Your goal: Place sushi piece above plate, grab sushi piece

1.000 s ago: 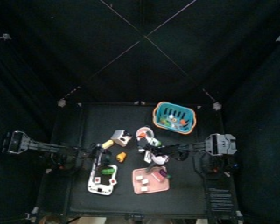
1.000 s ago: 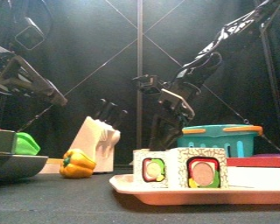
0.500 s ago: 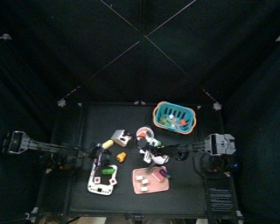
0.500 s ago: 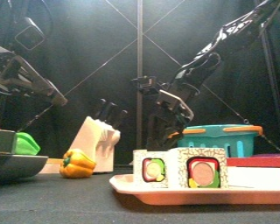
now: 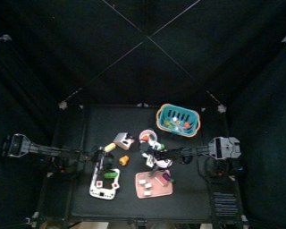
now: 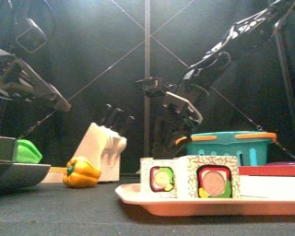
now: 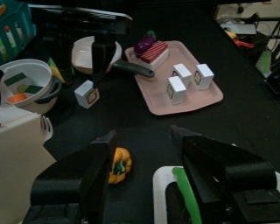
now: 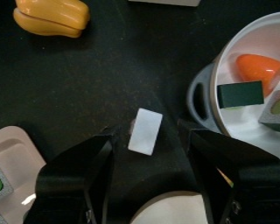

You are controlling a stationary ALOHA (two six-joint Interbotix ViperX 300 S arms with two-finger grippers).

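A white sushi piece point(image 8: 145, 131) lies flat on the black table, free between the open jaws of my right gripper point(image 8: 150, 144), which hangs just above it. The white frying pan shows as a pale round edge close under that wrist. From the left wrist view the same sushi piece point(image 7: 85, 94) lies beside the frying pan, between it and the white bowl point(image 7: 25, 79). My left gripper point(image 7: 143, 136) rests open and holds nothing, over the yellow pepper point(image 7: 122, 164).
The white bowl point(image 8: 254, 79) with a carrot and sushi pieces sits close by the right jaw. A pink tray point(image 6: 212, 195) carries several sushi pieces. A teal basket point(image 5: 178, 115), knife block point(image 6: 104, 147) and yellow pepper point(image 6: 78, 171) also stand here.
My right gripper's jaws have spread wider. The left arm has not moved.
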